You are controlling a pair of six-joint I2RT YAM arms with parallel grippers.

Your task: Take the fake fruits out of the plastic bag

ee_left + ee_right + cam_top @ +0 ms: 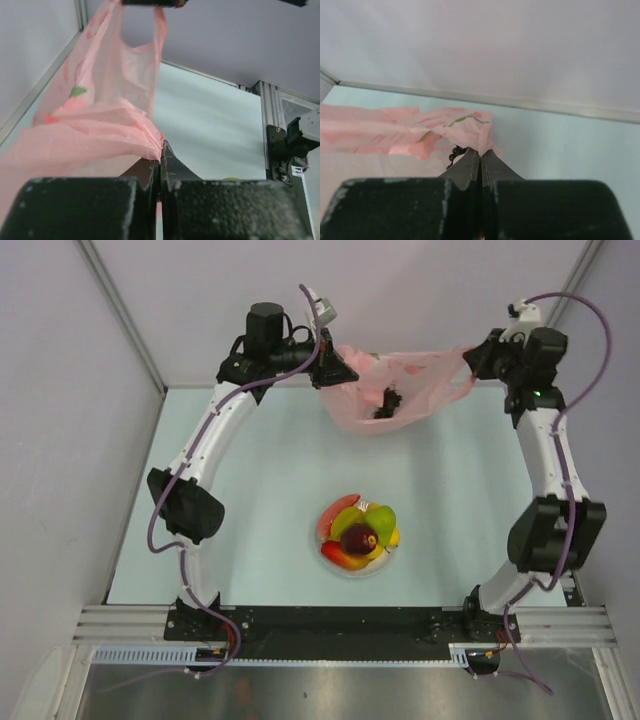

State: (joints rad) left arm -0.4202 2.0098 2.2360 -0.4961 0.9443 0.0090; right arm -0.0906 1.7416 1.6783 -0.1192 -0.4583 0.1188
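Top external view: most fake fruits (358,535) lie piled on the white plate (362,574), well apart from both grippers. The plastic bag (410,390) hangs stretched between the left gripper (338,370) and the right gripper (470,358). Each has its fingers pressed together, pinching the film. The dark grape bunch (388,405) is not yet out, I judge. The table (250,530) is pale blue and the walls (420,290) plain grey.

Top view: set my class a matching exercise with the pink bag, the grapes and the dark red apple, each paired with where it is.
Things:
1. bag
2. grapes
3. apple

Places:
A. in the pile on the plate
B. stretched between the left gripper and right gripper
C. inside the bag

Pairs: 1-B, 2-C, 3-A
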